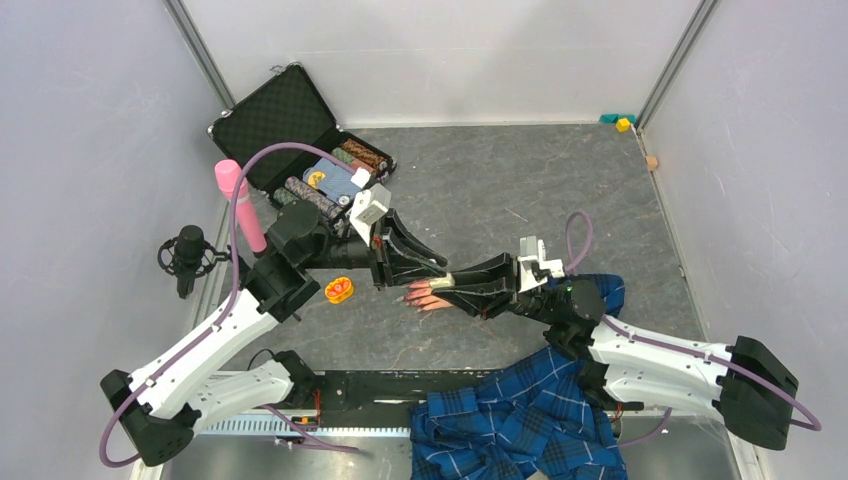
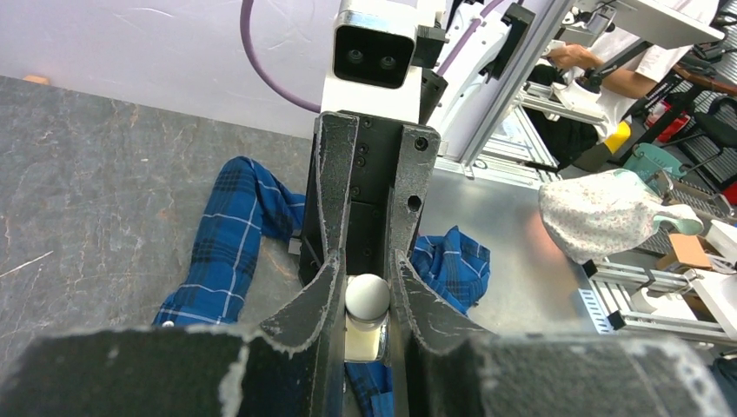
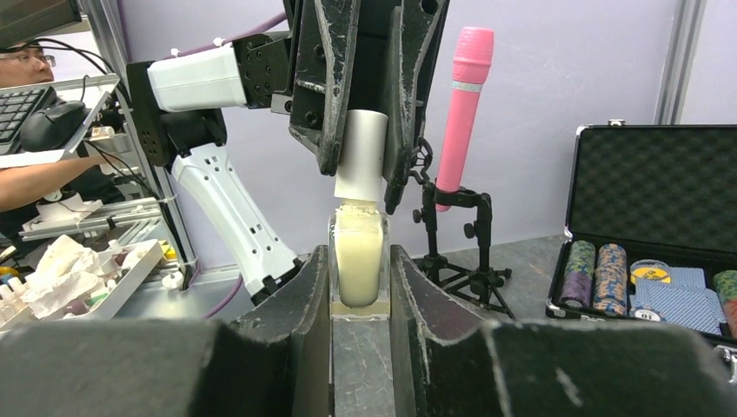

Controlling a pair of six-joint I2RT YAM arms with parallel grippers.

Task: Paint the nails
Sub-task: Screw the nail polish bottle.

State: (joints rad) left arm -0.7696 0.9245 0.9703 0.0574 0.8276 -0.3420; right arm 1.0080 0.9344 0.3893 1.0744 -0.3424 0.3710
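Mannequin hand (image 1: 432, 298) lies flat near table (image 1: 520, 180) centre, just under the two gripper tips in the top view. Long axis runs roughly 3-to-9 o'clock, wrist at the 3 end and fingertips at the 9 end. The nails (image 1: 408, 298) are at those 9 o'clock tips, reddish and too small to resolve individually. Blue plaid sleeve (image 1: 598, 292) trails off toward 3 o'clock, passing under the right arm.

Right gripper (image 3: 361, 278): jaws clamped on the body of the small clear bottle (image 3: 358, 252), which is held sideways with pale contents. Left gripper (image 2: 365, 300): jaws clamped on the bottle's white cap (image 3: 361, 156), coming in from above in the right wrist view. The cap sits on the bottle neck. Bottle long axis is roughly horizontal, cap end toward 9 o'clock.

In the top view the grippers meet tip to tip, left one from 9 o'clock and right one from 3, right above the mannequin fingers.

Open chip case (image 1: 285, 115) and pink microphone (image 1: 240, 205) sit at about 10 o'clock. A small orange object (image 1: 340, 290) lies at 9 o'clock of the nails.
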